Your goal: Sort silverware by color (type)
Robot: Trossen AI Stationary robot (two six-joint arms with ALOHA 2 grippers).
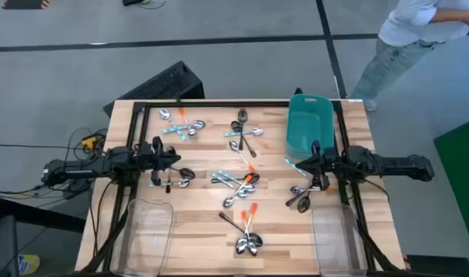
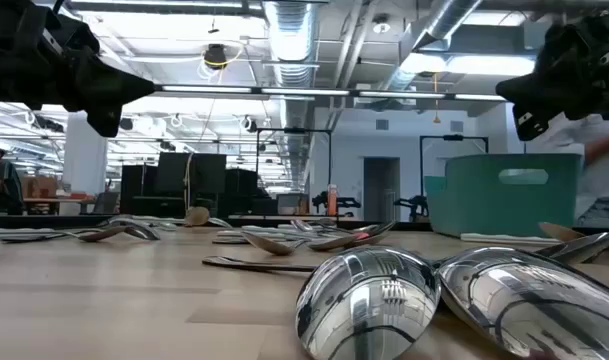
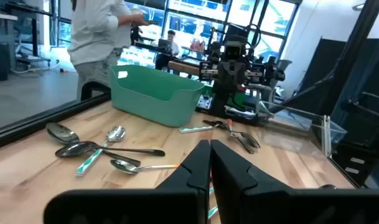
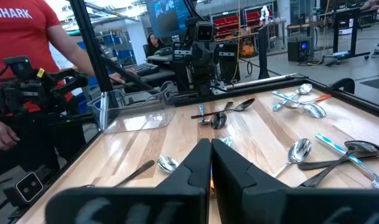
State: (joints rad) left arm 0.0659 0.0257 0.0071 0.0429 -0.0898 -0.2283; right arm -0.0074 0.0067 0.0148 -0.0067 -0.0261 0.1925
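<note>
spoons [image 1: 238, 179]: scattered in clusters over the table [image 1: 203, 219]; judged light, stiff, slippery; best pinched at the thin handle.
left gripper [image 1: 175, 159]: shut, nothing held.
right gripper [image 1: 305, 164]: nearly shut, nothing held.

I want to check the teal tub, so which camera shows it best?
The high view: the whole teal tub shows from above, at the table's far right. The left wrist view shows its side, the low view only one end; the right wrist view misses it.
</note>
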